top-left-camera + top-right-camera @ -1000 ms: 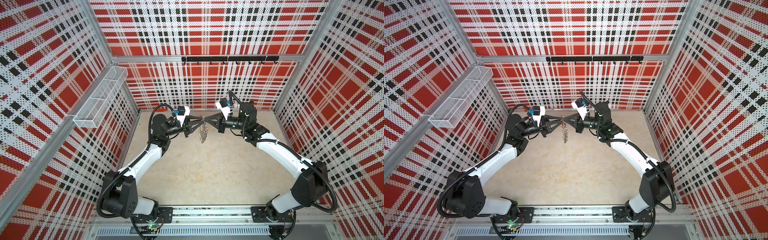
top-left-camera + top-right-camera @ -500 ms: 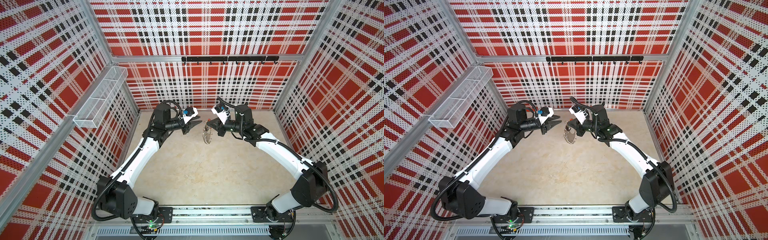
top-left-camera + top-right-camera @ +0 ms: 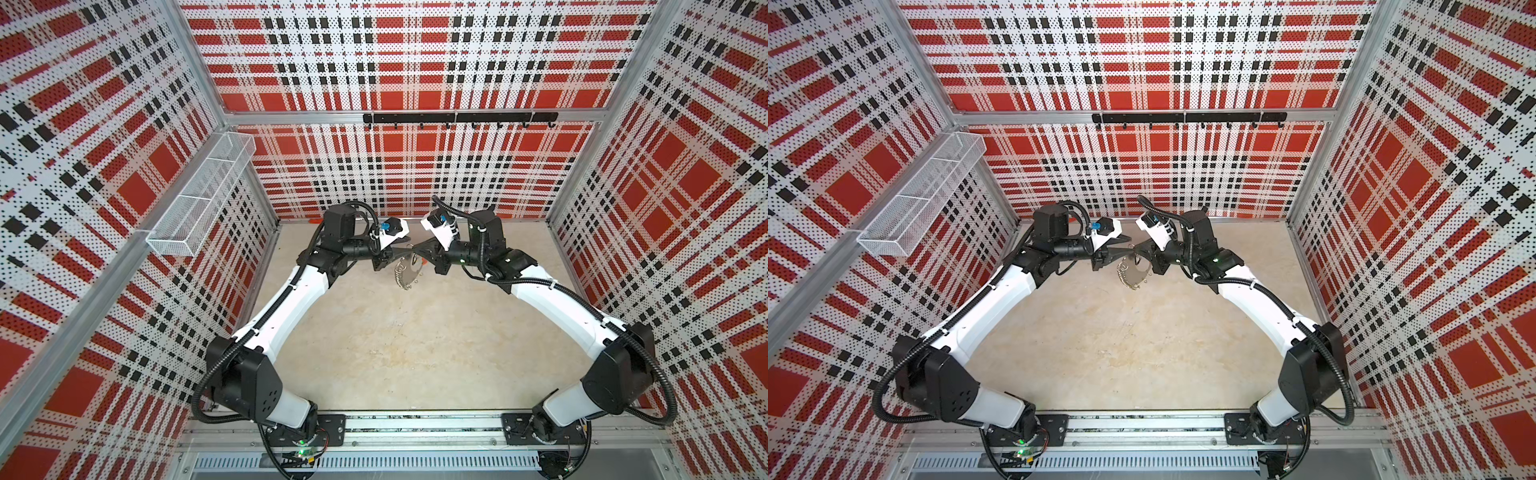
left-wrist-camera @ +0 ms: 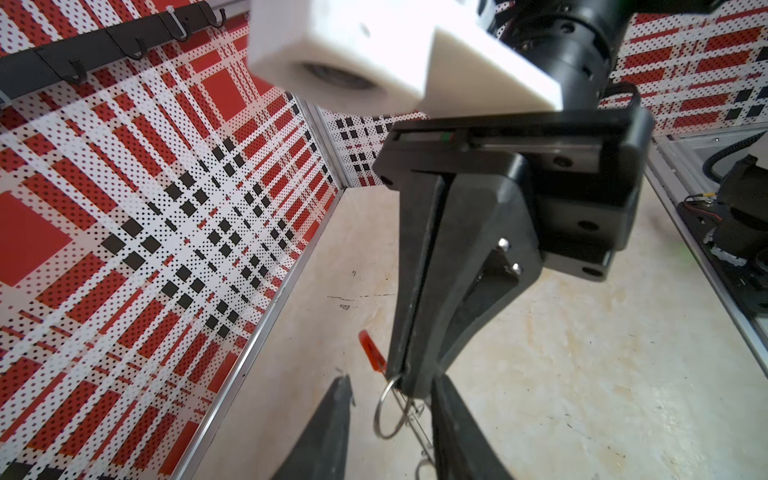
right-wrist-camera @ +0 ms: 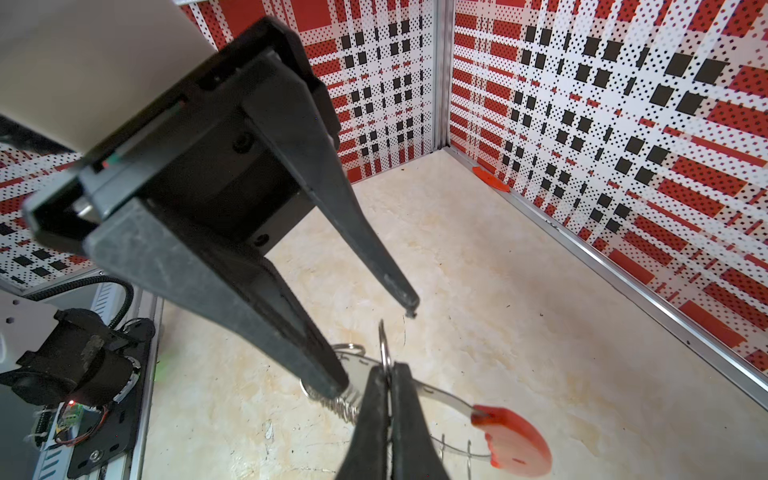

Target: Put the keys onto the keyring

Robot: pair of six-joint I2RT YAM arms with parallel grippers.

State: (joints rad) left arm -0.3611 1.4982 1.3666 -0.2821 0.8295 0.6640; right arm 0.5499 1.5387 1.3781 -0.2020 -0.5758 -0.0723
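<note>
Between the left gripper's (image 4: 390, 380) half-spread black fingers (image 5: 299, 345), neither gripping anything, large thin grey metal keyring (image 5: 444, 398) with red curved sleeve (image 5: 515, 440) and small silver loops (image 5: 347, 409), pinched in mid-air by the fully closed right gripper (image 5: 390, 370), one left finger close against the loops

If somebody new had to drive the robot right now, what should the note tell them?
Right gripper: shut on the large grey metal hoop keyring with a red sleeve, held in the air.
Left gripper: open, one fingertip against that keyring.
Keys: the small black key fob shows in no view.
Done: keyring picked up.
To do: find the fob and thread it on.
</note>
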